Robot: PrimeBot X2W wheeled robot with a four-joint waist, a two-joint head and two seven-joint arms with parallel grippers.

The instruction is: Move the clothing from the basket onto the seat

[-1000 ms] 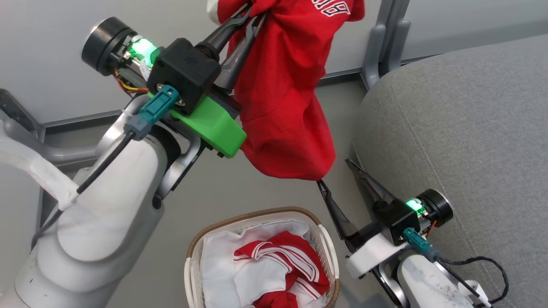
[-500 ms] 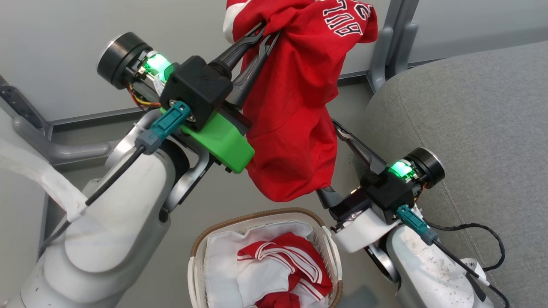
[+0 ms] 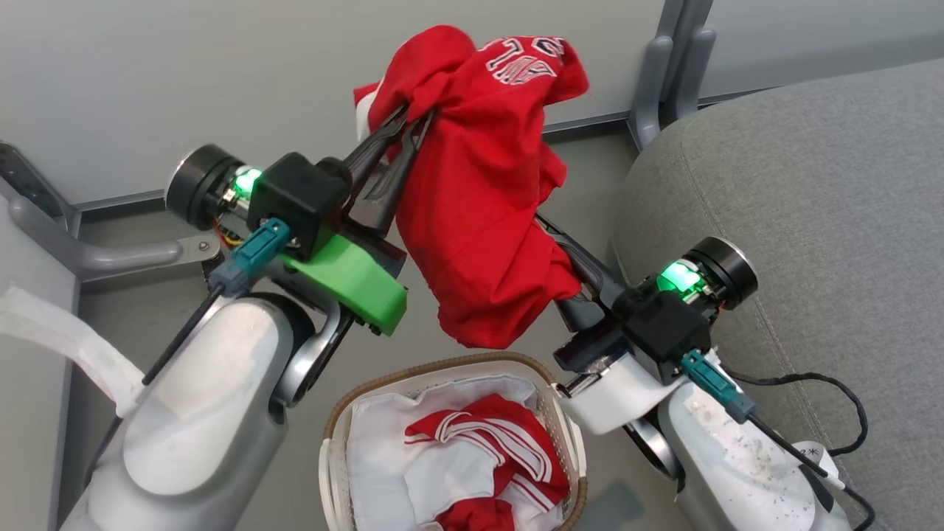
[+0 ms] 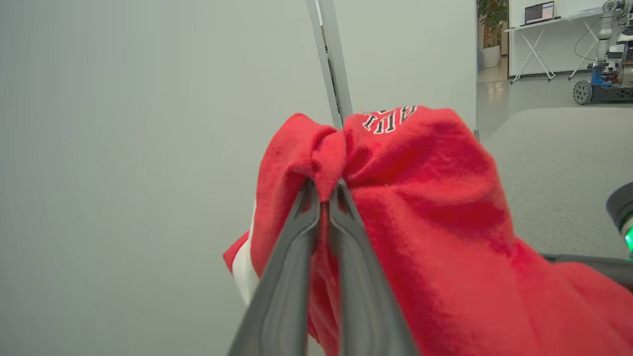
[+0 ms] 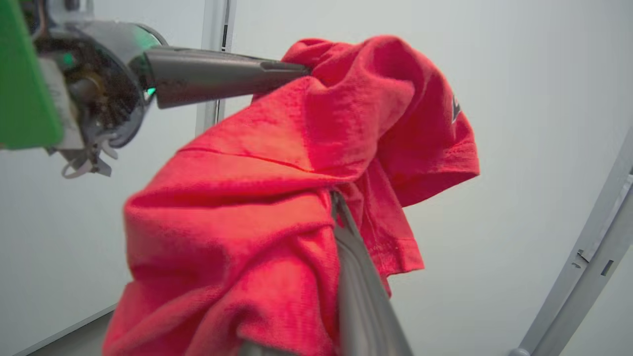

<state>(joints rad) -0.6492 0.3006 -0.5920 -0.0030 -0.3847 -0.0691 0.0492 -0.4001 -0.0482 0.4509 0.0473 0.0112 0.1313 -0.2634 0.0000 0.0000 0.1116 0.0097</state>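
Our left tool (image 3: 413, 118), on an arm raised and angled up toward the pale wall (image 3: 221, 74), pinches a bunched fold of the red jersey (image 3: 479, 221) between fingers pressed nearly together. The left wrist view shows the cloth gathered right at the tips. The jersey hangs in the air above the basket (image 3: 442, 366), lettering uppermost. Its lower end is draped over our right tool (image 3: 560, 243), which reaches up and to the left from beside the seat (image 3: 811, 206). One right finger shows along the cloth's edge and the other lies under the fabric, and that tool grips the jersey. The red-and-white garment (image 3: 501, 442) lies crumpled on the white liner (image 3: 376, 450) inside the basket. The basket stands on the grey floor (image 3: 133, 317) near the seat.
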